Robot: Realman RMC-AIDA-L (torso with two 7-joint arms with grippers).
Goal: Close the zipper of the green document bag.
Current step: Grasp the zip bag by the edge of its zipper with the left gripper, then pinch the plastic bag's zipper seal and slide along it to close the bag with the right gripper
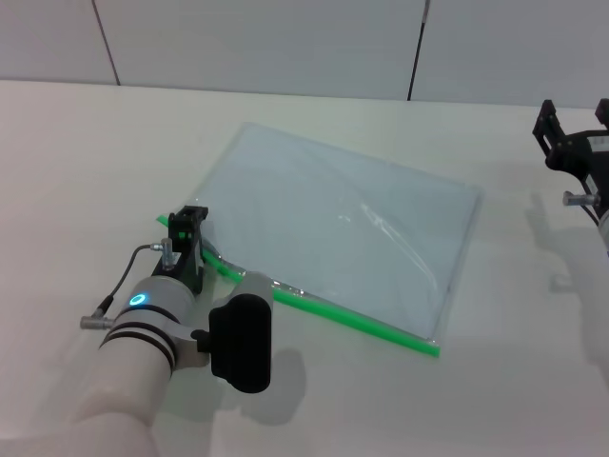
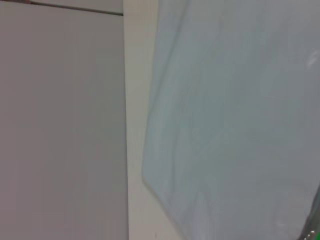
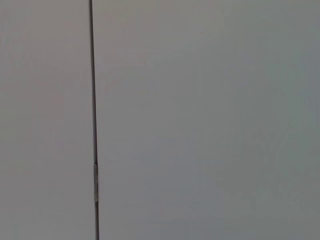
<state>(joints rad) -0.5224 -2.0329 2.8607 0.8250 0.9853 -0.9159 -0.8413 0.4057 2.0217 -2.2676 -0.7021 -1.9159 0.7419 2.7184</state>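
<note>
head: left pincer (image 1: 187,227) at zipper (image 1: 362,325) | left wrist: bag (image 2: 235,120), table edge and wall

A pale cream table (image 1: 86,162) fills most of the head view, its far edge running across the upper part of the frame. Behind it stands a grey panelled wall (image 1: 266,43), split by dark seams at upper left and upper centre-right. Even light; soft shadows fall on the tabletop at lower centre and right.
</note>
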